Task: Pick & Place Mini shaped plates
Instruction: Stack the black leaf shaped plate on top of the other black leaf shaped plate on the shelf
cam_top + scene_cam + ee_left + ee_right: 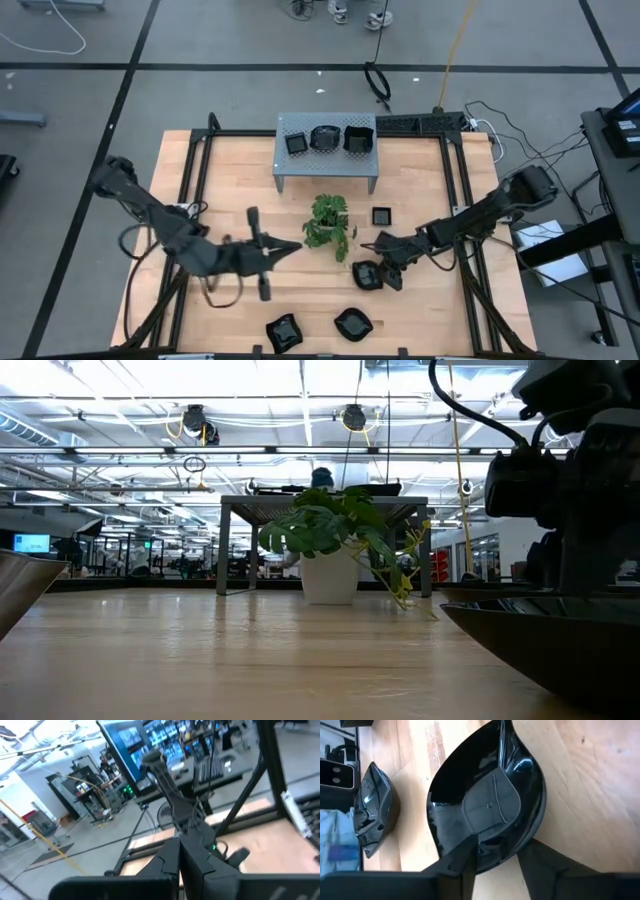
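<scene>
**Right gripper straddles a black dish**

No readable writing. On the wooden table point(420, 170), the right gripper point(492, 862) has one finger inside and one outside the leaf-shaped plate point(490, 795), by the plant point(330, 225). Left gripper point(285, 247) pressed together, empty. Workshop behind.

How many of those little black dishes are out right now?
7: three on the grey shelf, one beside the plant, one at the right end effector, two near the front edge.

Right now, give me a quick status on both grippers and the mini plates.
Right gripper straddling a black plate's rim, fingers either side. Left gripper shut, empty, left of the plant. Three plates on the shelf. Nothing blocking.
</scene>
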Robot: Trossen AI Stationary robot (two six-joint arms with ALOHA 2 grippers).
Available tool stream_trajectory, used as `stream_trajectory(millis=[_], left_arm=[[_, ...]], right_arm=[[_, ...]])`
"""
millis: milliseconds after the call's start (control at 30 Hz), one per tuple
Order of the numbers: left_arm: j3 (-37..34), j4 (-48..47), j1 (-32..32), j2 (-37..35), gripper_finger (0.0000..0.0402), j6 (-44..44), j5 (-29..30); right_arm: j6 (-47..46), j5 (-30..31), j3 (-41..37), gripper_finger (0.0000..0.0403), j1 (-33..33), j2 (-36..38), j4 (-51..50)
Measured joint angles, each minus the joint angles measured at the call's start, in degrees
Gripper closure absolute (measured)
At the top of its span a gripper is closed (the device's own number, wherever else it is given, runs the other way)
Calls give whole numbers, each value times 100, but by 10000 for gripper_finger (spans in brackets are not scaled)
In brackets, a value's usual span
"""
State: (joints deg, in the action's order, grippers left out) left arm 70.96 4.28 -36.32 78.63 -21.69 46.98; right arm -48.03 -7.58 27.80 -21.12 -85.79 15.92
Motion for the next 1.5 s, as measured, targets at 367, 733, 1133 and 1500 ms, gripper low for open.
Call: stream_trajectory(millis=[367,733,1133,1500], left_arm=[[4,148,-316,-396,364,-28,-17],[4,22,-312,-396,355,261,-15],[7,-590,-309,-396,355,774,-15],[7,-1535,-318,-396,355,1441,-97]], right_arm=[[224,14,-11,397,15,-22,371],[699,322,562,401,248,-291,724],[1382,-170,2109,401,931,-1956,720],[1468,-169,2364,346,1060,-2228,769]])
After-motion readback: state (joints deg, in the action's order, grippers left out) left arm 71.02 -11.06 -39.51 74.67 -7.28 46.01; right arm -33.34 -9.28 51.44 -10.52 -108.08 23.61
